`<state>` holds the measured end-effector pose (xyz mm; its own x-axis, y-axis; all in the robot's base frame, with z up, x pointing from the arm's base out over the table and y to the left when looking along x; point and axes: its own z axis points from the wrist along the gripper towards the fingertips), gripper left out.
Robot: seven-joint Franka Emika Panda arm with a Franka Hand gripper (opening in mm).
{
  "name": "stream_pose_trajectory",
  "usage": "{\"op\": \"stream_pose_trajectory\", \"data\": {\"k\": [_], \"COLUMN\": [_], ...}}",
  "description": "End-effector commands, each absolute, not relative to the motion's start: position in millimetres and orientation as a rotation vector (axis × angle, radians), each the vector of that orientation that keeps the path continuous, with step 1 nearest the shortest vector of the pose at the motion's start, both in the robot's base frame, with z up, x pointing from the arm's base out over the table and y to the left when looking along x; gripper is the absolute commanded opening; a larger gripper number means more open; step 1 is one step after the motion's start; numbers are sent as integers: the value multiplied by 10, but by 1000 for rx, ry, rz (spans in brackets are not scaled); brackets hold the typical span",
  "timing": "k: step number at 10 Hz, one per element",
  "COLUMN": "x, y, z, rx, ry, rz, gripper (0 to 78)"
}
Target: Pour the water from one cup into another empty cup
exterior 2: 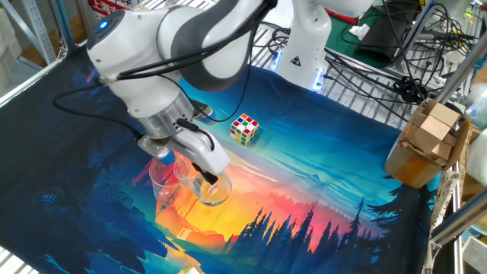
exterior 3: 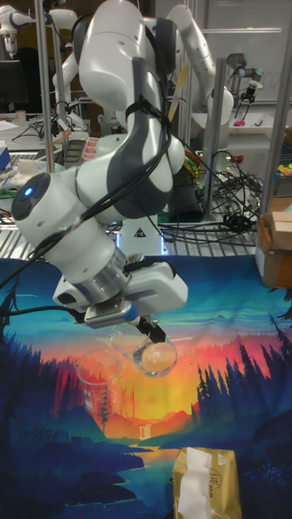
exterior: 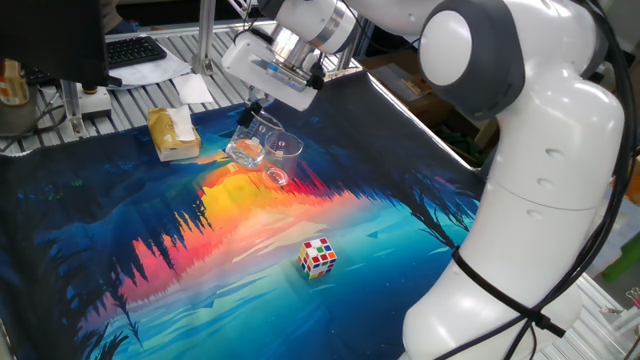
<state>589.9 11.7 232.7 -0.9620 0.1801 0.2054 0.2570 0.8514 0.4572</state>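
We see the pincer clamped on a tilted glass cup, its mouth at three o'clock of the upright receiving cup. We judge pouring underway; next, tip further over that rim.

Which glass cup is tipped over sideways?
The glass cup held in the gripper is tipped sideways. The other glass cup stands upright on the mat beside it.

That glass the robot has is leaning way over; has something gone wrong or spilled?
The tilted glass is held in the gripper, its mouth turned toward the upright glass. No puddle shows on the printed mat, so nothing looks spilled.
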Motion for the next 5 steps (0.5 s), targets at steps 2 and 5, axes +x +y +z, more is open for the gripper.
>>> {"op": "stream_pose_trajectory", "data": {"k": [2, 5], "x": [5931, 5971], "y": [54, -1], "z": [2292, 2248], "rx": [-322, -297], "ry": [-2864, -2847], "rz": [-791, -833], "gripper": [12, 12]}}
